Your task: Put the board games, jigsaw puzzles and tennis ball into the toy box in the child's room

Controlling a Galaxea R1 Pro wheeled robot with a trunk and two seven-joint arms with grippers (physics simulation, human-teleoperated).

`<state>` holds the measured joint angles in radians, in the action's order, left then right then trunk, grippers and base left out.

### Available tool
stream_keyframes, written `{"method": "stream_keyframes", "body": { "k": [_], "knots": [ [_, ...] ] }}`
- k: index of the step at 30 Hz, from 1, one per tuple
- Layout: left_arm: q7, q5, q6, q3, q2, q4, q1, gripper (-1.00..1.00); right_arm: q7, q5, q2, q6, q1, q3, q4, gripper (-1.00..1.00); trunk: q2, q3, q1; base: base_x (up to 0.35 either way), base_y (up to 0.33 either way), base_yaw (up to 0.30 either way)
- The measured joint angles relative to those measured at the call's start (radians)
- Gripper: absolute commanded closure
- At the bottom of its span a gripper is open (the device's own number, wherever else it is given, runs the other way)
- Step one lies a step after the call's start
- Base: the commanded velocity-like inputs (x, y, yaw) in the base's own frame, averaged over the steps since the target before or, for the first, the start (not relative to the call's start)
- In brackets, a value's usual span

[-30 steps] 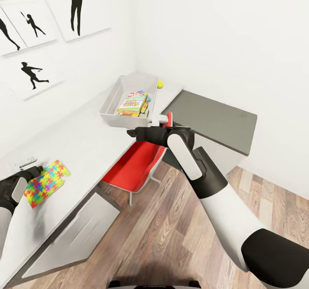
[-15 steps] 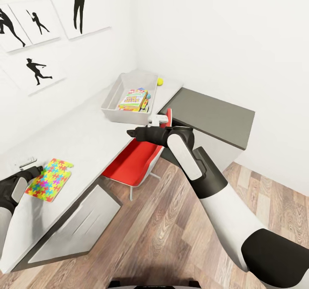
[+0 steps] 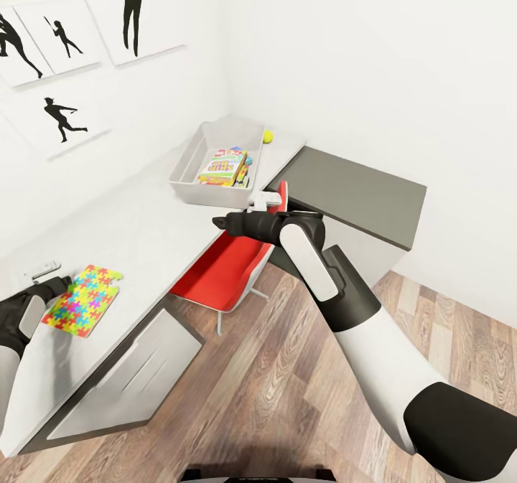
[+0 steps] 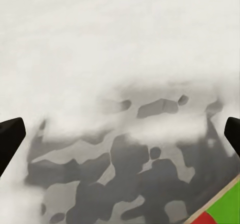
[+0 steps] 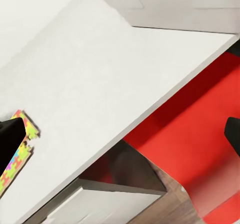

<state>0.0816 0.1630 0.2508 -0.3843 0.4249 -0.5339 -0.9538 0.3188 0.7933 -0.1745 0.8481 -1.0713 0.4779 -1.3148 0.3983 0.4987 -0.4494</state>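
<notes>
The left gripper [image 3: 59, 283] is seen at the left edge of a jigsaw puzzle [image 3: 83, 299] lying flat on the table [image 3: 143, 232], its fingers [image 4: 10, 139] spread wide. The right gripper [image 3: 217, 222] is held empty and open above the red chair [image 3: 226, 271]. Board games [image 3: 222, 166] lie in the toy box [image 3: 188, 185]; the tennis ball [image 3: 268, 136] rests just beside it.

white table [image 3: 136, 232] carries toy box [image 3: 188, 181], jigsaw puzzle [image 3: 82, 299], tennis ball [image 3: 268, 136].
</notes>
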Motion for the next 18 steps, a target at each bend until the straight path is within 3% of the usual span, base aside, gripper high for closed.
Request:
{"method": "stream_keyframes", "body": {
  "k": [18],
  "knots": [
    [0.007,0.029,0.022,-0.037,-0.003,-0.049,-0.002,-1.00,0.008,0.001,0.000,0.000,0.000,0.000,0.000,-1.00,0.000,0.000,0.000,0.000,0.000,0.000]
  ]
}}
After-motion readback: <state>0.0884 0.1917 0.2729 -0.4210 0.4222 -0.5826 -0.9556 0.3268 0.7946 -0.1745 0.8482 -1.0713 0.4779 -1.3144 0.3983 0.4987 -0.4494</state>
